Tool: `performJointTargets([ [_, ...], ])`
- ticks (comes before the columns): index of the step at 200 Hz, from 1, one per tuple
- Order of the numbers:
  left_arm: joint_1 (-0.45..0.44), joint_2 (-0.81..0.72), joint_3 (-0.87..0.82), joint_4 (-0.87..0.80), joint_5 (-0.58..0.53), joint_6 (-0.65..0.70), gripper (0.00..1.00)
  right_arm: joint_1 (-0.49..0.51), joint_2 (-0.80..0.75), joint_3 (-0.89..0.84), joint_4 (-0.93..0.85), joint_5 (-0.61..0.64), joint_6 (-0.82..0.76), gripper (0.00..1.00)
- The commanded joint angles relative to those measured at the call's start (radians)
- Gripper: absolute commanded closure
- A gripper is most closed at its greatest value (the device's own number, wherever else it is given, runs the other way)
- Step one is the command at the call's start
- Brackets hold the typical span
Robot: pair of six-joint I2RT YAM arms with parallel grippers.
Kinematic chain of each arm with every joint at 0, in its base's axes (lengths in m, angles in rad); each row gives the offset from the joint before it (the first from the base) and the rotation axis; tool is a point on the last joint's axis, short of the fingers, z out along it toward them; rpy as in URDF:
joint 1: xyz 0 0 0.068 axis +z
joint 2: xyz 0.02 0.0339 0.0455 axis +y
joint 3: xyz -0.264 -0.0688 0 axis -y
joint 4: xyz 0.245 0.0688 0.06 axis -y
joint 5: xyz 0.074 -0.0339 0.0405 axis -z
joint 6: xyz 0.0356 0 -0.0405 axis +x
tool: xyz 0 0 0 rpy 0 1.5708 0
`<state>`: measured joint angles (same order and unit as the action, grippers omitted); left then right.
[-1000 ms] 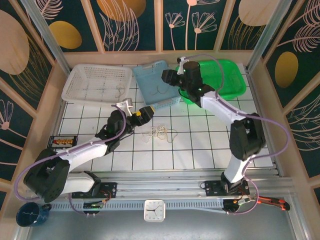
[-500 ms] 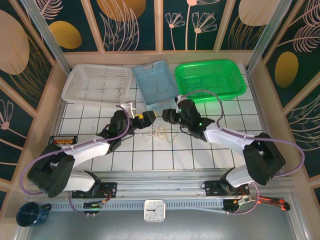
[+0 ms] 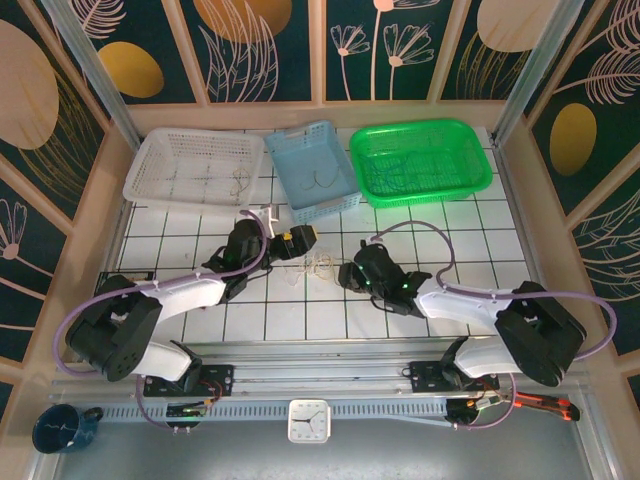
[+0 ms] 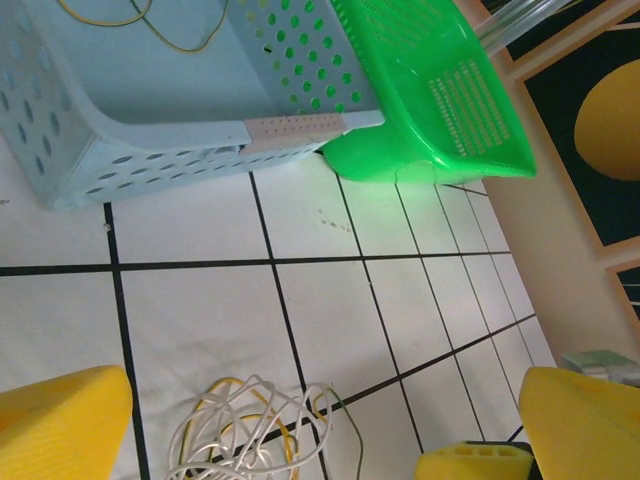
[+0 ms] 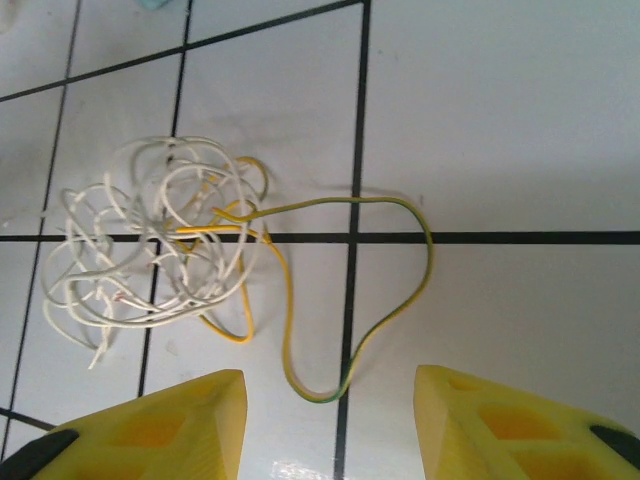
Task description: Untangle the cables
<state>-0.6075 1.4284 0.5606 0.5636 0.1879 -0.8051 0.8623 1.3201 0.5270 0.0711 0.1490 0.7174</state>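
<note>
Status: cables are thin white wire balled in loose loops, with one yellow strand and a yellow-green one looping out. They lie flat on the glossy white gridded tabletop between both tools. The left tool is spread wide and the right tool half spread, both pinching nothing.

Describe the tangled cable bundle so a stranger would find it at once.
On the white tiled table, look on the robot's side of the light blue basket. There lies the cable bundle: thin white loops knotted with a yellow wire and a yellow-green loop, unlike the lone wire inside that basket.
</note>
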Motion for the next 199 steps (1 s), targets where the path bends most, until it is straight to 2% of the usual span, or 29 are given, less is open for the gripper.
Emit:
performJointTargets([
  [1, 0.005, 0.014, 0.03, 0.006, 0.027, 0.001, 0.01, 0.009, 0.034, -0.003, 0.046, 0.043, 0.039, 0.52],
  [93, 0.005, 0.007, 0.012, 0.013, 0.029, -0.006, 0.01, -0.004, 0.158, 0.05, 0.088, 0.055, 0.026, 0.57],
  [121, 0.005, 0.014, 0.01, 0.019, 0.035, -0.008, 0.01, -0.031, 0.17, 0.05, 0.108, 0.062, 0.019, 0.72],
  [145, 0.005, 0.017, 0.007, 0.024, 0.038, -0.009, 0.01, -0.056, 0.171, 0.046, 0.118, 0.058, 0.01, 1.0],
  [199, 0.006, 0.01, -0.002, 0.031, 0.037, -0.012, 0.01, -0.082, 0.083, 0.008, 0.087, 0.089, 0.006, 1.0],
])
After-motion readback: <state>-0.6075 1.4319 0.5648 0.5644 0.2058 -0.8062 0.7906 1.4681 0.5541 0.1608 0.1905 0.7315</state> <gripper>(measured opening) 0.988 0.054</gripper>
